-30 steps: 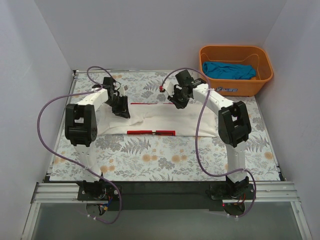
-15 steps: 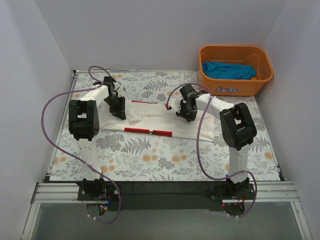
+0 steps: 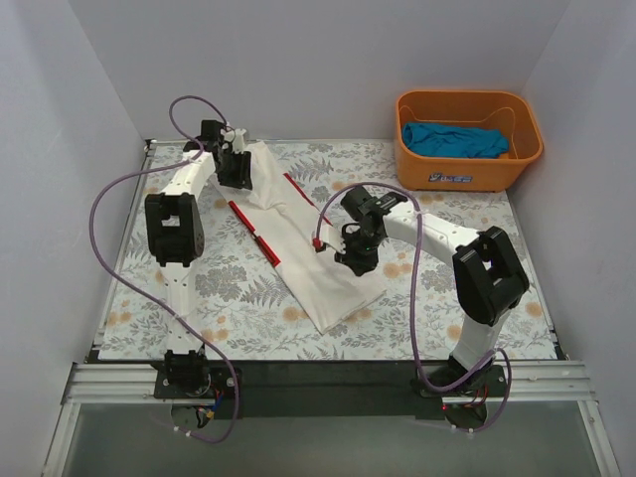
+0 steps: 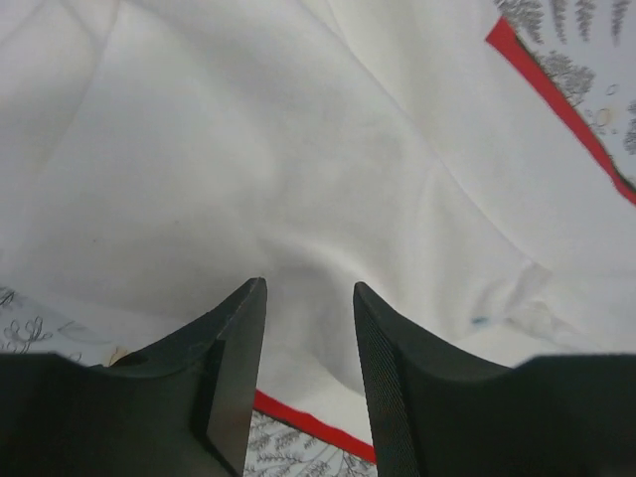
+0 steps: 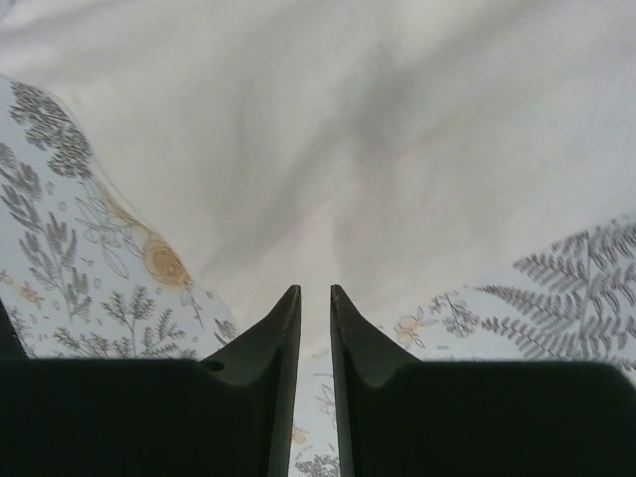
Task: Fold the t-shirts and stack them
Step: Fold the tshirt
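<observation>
You're handling the white t-shirt (image 3: 298, 243), which is lying slantwise on the desk (image 3: 229, 308), left of the orange basket (image 3: 502, 164).
Right pincer (image 3: 358, 262) is closing near its edge; left pincer (image 3: 237, 176) is standing narrowly parted over the cloth.

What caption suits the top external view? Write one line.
Left gripper and right gripper work a folded white t-shirt lying diagonally; teal-blue t-shirt waits in orange basket.

Orange basket (image 3: 497, 171) far right corner; floral tablecloth (image 3: 248, 310) covers table.
</observation>
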Tool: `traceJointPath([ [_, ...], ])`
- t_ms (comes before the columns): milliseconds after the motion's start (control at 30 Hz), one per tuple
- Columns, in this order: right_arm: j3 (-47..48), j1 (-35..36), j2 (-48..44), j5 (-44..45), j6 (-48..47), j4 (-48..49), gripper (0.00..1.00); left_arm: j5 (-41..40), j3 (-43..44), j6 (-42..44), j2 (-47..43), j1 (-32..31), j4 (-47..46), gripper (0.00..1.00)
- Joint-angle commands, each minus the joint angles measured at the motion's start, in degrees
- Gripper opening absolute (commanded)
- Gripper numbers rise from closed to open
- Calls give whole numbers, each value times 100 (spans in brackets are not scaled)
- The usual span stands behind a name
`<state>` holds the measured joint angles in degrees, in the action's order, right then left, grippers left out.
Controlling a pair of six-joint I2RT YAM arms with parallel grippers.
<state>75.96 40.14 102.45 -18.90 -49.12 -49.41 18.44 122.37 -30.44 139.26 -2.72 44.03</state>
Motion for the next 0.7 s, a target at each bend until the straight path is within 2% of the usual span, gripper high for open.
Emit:
traceJointPath([
  [0,173,-270,115,263,-281,-219,22,2,-651,-102,-1497,44,-923,40],
  [267,112,-235,942,457,17,98,11,-68,-1152,-446,-2086,52,-237,40],
  [367,-142,-156,978,448,61,186,7,-69,-1355,-507,-2175,52,-123,40],
  [500,-748,256,663,212,70,186,6,-33,-1479,-551,-2079,52,61,40],
  [567,-1179,695,373,45,87,160,5,-24,-1540,-560,-2009,44,88,40],
  [667,-1348,1171,91,-587,105,-86,4,142,-1523,-630,-1710,17,202,36],
])
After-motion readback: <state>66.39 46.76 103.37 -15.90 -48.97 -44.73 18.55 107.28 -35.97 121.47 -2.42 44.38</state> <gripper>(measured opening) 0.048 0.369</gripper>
